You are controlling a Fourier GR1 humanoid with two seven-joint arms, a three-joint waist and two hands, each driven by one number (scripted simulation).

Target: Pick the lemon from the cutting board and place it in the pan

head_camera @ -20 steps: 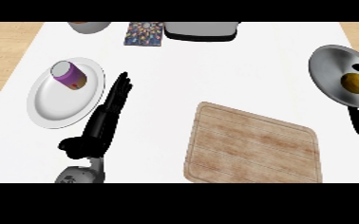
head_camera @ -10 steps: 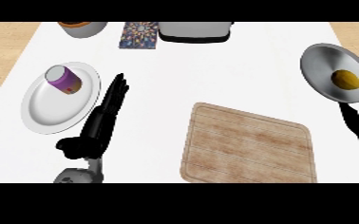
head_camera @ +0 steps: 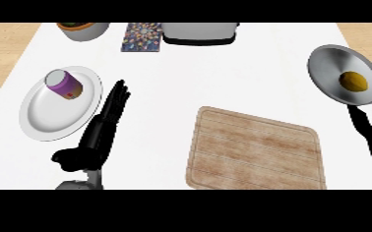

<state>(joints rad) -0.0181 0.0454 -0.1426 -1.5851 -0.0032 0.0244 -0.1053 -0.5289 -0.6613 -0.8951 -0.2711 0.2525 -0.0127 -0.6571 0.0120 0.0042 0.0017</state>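
The yellow lemon (head_camera: 354,81) lies inside the grey pan (head_camera: 325,68) at the right edge of the head view. The pan's black handle (head_camera: 359,128) points toward me. The wooden cutting board (head_camera: 254,150) sits at the lower middle with nothing on it. My left hand (head_camera: 98,137) rests open on the counter to the left of the board, its fingers straight and pointing away from me beside the plate. It holds nothing. My right hand does not show.
A white plate (head_camera: 44,120) at the left carries a purple can (head_camera: 64,83). Along the far edge stand a grey bowl (head_camera: 83,29), a patterned box (head_camera: 143,37) and a grey appliance (head_camera: 200,32). Wooden floor shows beyond both counter sides.
The view has shifted slightly, so more of the pan shows. The lemon stays in the pan and the left hand keeps its place.
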